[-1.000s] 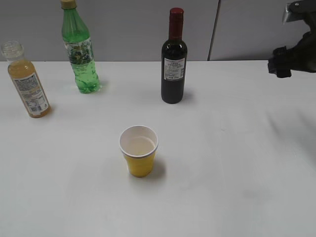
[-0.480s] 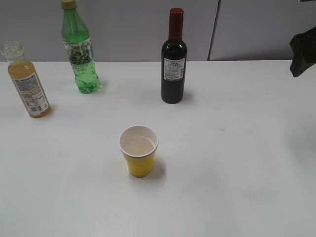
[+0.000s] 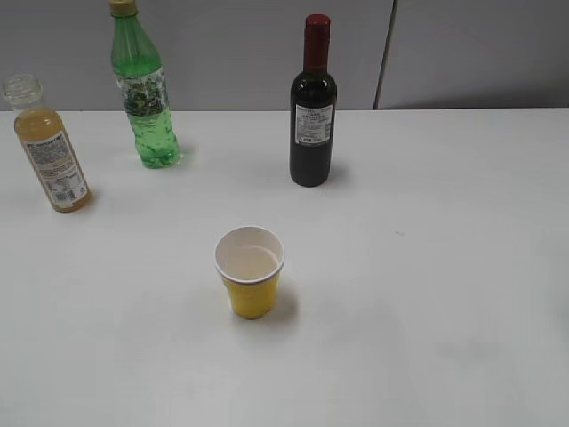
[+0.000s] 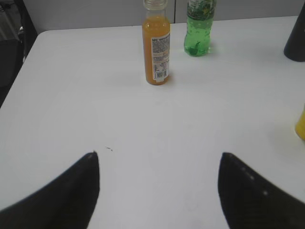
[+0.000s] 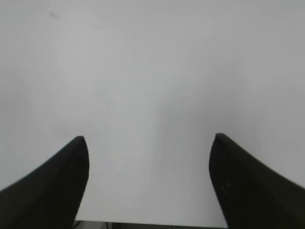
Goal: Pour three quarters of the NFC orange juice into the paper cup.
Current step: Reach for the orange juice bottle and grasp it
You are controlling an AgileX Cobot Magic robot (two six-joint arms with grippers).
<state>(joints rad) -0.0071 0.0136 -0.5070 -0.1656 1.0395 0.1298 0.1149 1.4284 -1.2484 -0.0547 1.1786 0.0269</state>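
The NFC orange juice bottle (image 3: 51, 147) stands uncapped at the far left of the white table; it also shows in the left wrist view (image 4: 156, 45), far ahead of my left gripper. The yellow paper cup (image 3: 250, 270) stands in the middle front with nothing inside; its edge shows at the right border of the left wrist view (image 4: 300, 125). My left gripper (image 4: 158, 157) is open and empty above bare table. My right gripper (image 5: 148, 138) is open and empty above bare table near the table's edge. Neither gripper shows in the exterior view.
A tall green bottle (image 3: 142, 93) stands at the back left, also in the left wrist view (image 4: 199, 26). A dark wine bottle (image 3: 313, 107) stands at the back centre. A grey wall runs behind the table.
The right arm, seen at the upper right of the exterior view, has moved out of the frame to the right. The bottles and cup have not moved.
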